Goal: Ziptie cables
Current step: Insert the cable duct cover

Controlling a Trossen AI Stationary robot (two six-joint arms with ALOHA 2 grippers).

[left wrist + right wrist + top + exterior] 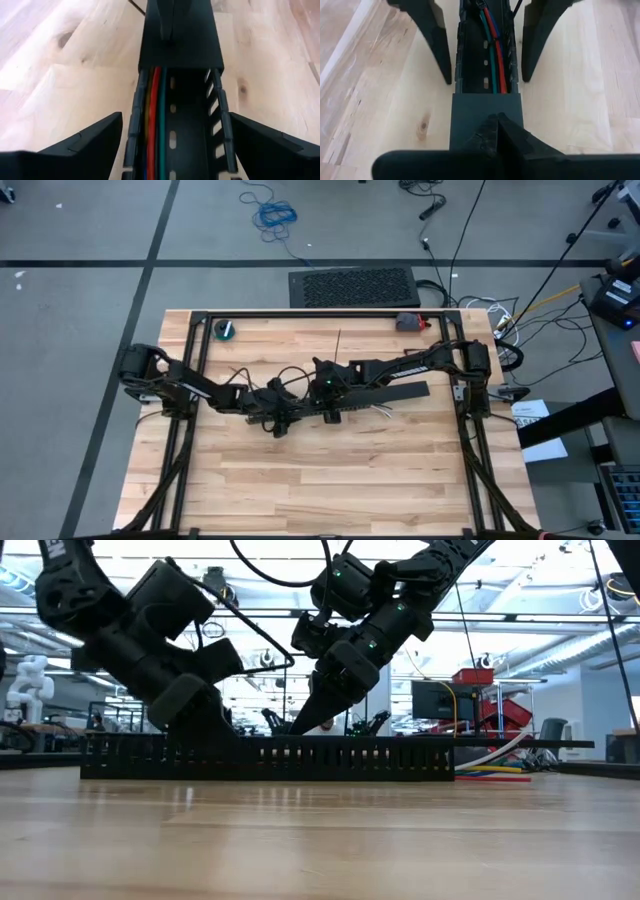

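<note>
A black slotted duct (350,402) lies across the table's middle. Inside it run the cables (155,125), red, green and yellow wires; their ends stick out of the duct's right end (492,770). A flat black cover (485,107) closes part of the duct. My right gripper (497,131) is shut, with its tips on that cover. At the duct's left end my left gripper (175,120) is open, one finger on each side of the duct, apart from its walls. A thin dark strip, perhaps one of the zipties (339,345), lies behind the duct. My right gripper rests its shut fingertips (496,125) on the top of the duct's cover (175,50), close to the cover's edge where the open channel begins. The fingers slant down from the table's right side, along the duct. The duct lies flat on the table.
A black frame rail (300,314) borders the table's far side and both sides. A small green-and-white thing (226,330) sits at the far left corner and a grey-red one (408,322) at the far right. The near half of the tabletop (320,480) is bare wood.
</note>
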